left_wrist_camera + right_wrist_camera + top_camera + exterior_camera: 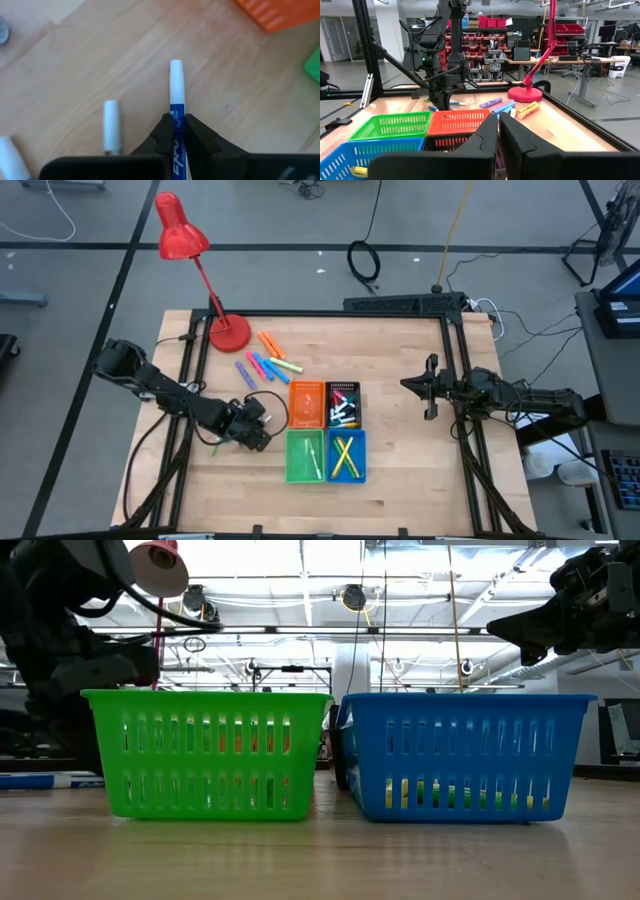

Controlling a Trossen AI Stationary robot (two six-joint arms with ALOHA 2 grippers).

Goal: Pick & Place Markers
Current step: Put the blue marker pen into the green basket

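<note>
My left gripper (pixel 258 427) is low over the table just left of the orange bin (pixel 307 402) and is shut on a white marker with a blue label (pixel 176 82). Two more white markers (pixel 111 125) lie flat on the wood beside it. A loose group of orange, pink, purple, blue and yellow markers (pixel 266 362) lies near the lamp base. Other markers lie inside the black bin (pixel 343 405), the green bin (pixel 305 455) and the blue bin (pixel 346 456). My right gripper (pixel 498 131) waits shut above the table's right side. My left gripper pinches the white marker's blue-printed barrel (pixel 178 125) between its two fingers. The marker lies along the fingers, and its white end (pixel 176 70) sticks out past the fingertips toward the bins. Whether it is clear of the wood I cannot tell.
A red desk lamp (pixel 228 332) stands at the table's far left, its shade (pixel 180 230) leaning out past the far edge. The four bins sit together at the table's middle. A black frame (pixel 455 380) runs along the table's sides. Bare wood lies between the bins and my right arm.
</note>
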